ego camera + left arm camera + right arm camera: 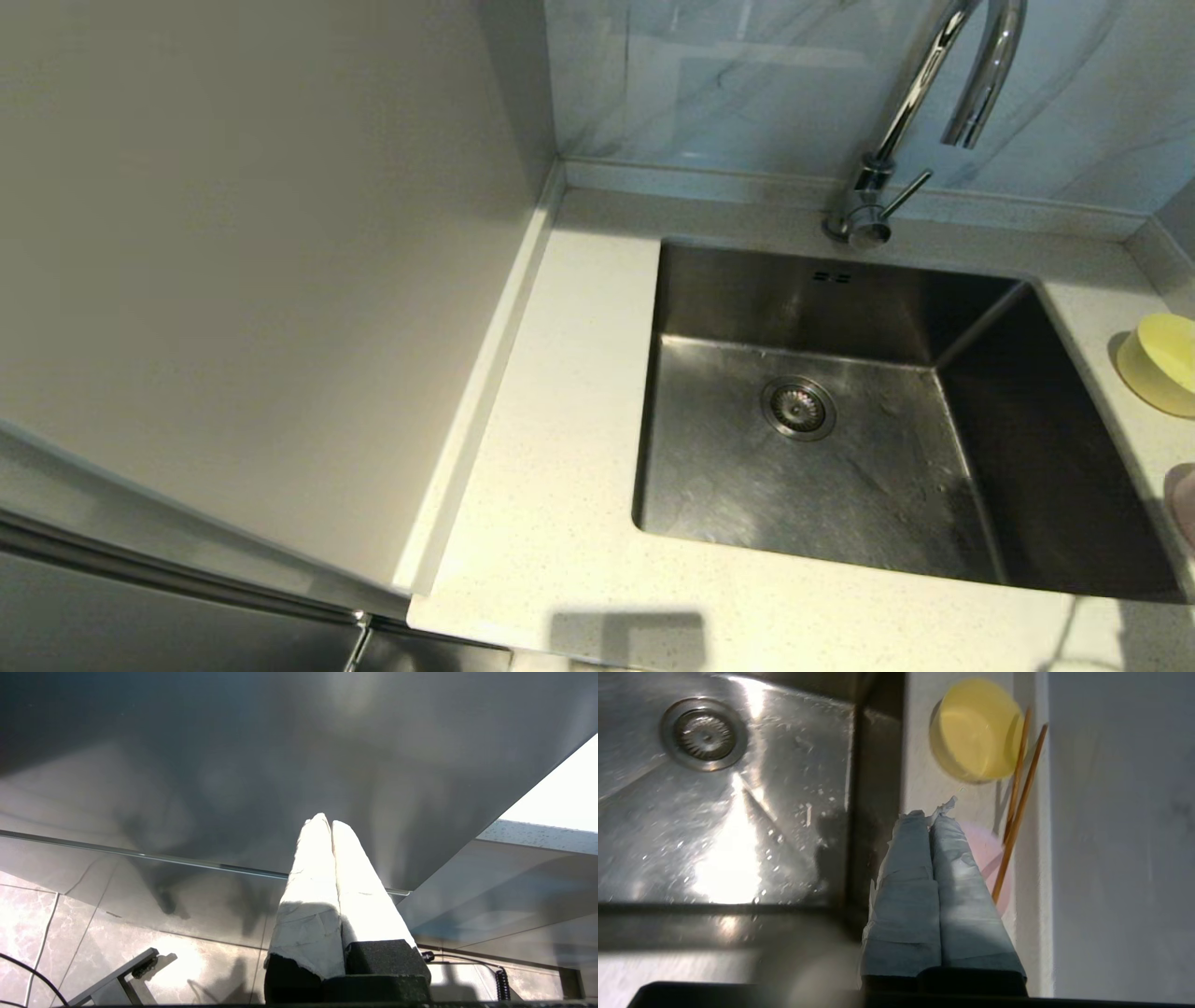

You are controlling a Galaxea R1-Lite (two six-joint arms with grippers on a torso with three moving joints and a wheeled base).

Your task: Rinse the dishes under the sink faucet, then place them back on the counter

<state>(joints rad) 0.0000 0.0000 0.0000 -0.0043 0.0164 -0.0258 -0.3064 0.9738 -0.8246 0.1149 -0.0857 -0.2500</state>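
Note:
The steel sink (pixel 709 467) with its round drain (pixel 798 408) is set into the speckled counter (pixel 551 523), and the chrome faucet (pixel 920 93) rises behind it. A yellow bowl (pixel 1162 362) (pixel 976 730) and a pink bowl (pixel 1184 504) (pixel 994 858) sit on the counter strip right of the sink. Two brown chopsticks (pixel 1020 807) rest on the pink bowl, against the wall. My right gripper (pixel 929 816) is shut and empty, hovering over the pink bowl near the sink's edge. My left gripper (pixel 325 822) is shut, off to the left below the counter, facing a grey panel.
A tall grey cabinet side (pixel 261 280) walls off the counter's left. The blue-grey marbled wall panel (pixel 747 84) runs behind the faucet. Another wall (pixel 1120 835) stands close to the right of the bowls, leaving a narrow strip.

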